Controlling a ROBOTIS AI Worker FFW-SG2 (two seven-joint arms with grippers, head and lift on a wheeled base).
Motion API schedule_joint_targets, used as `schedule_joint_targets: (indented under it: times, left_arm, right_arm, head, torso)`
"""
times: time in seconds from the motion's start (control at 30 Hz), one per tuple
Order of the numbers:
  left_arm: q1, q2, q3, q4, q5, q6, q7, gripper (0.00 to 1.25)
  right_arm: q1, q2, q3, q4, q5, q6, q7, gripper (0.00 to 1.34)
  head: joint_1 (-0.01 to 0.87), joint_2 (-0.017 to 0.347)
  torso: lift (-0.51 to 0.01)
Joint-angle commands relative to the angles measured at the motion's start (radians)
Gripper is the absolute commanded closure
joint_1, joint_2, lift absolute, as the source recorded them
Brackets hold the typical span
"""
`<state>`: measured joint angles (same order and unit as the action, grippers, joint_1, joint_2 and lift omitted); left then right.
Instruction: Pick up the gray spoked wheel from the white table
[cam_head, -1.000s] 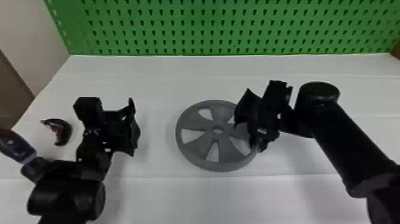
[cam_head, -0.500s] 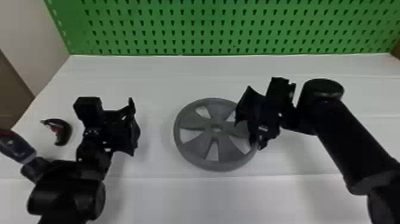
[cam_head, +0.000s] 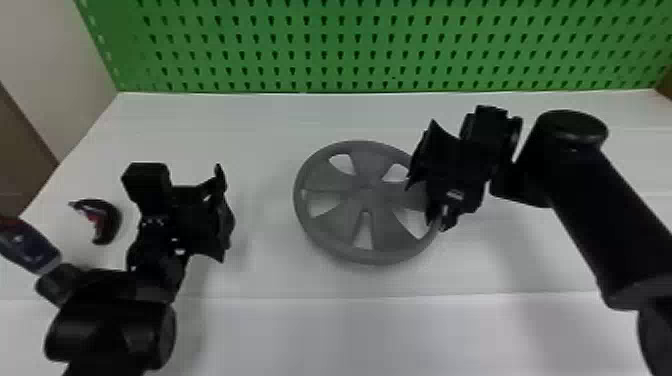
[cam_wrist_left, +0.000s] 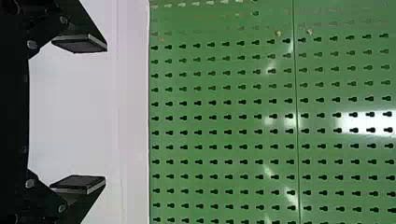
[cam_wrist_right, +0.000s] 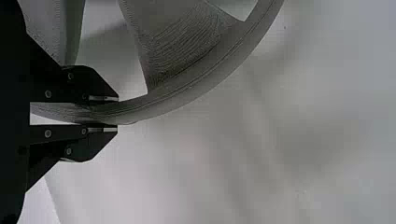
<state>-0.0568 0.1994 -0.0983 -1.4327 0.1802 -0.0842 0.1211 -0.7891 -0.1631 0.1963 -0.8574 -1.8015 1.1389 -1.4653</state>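
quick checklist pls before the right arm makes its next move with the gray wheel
1. Right gripper shut on the rim of the gray spoked wheel, one finger on each side: ok.
2. Wheel fully clear of the white table: cannot tell; no definite gap shows beneath it.
3. Left gripper apart from the wheel: ok, it is open, over the table's left part.
4. Dark curved object with red on it away from the wheel: ok, it lies beyond the left gripper, at far left.
5. Wheel short of the green pegboard: ok, bare table shows between them.
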Motion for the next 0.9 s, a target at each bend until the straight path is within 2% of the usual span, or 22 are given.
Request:
schedule_joint_targets:
  times: [0.0, 0.17, 0.6, 0.8, 0.87]
  left_arm:
    - [-0.001, 0.000, -0.001, 0.000, -0.001, 0.001, 0.000, 0.26]
    - [-0.001, 0.000, 0.000, 0.000, -0.001, 0.003, 0.000, 0.26]
    - [-0.005, 0.000, 0.000, 0.000, -0.001, 0.004, 0.000, 0.26]
    - [-0.005, 0.000, -0.001, 0.000, -0.001, 0.008, 0.000, 0.26]
    - [-0.005, 0.000, -0.001, 0.000, -0.001, 0.008, 0.000, 0.26]
  right_arm:
    - [-0.030, -0.032, 0.022, 0.006, -0.010, 0.009, 0.000, 1.07]
    - [-0.053, -0.058, 0.049, 0.008, -0.018, 0.009, 0.000, 1.07]
    - [-0.059, -0.064, 0.068, 0.026, -0.042, 0.004, 0.000, 1.07]
    - [-0.055, -0.062, 0.009, 0.031, -0.016, 0.002, 0.006, 1.07]
    - [-0.053, -0.059, -0.024, 0.024, 0.042, 0.012, 0.054, 1.07]
  head:
    - [0.806, 0.044]
    - [0.806, 0.044]
    - [0.806, 0.044]
    - [0.806, 0.044]
    - [0.806, 0.044]
  torso:
    - [-0.098]
    - [-0.098]
    - [-0.098]
    - [-0.098]
    - [-0.098]
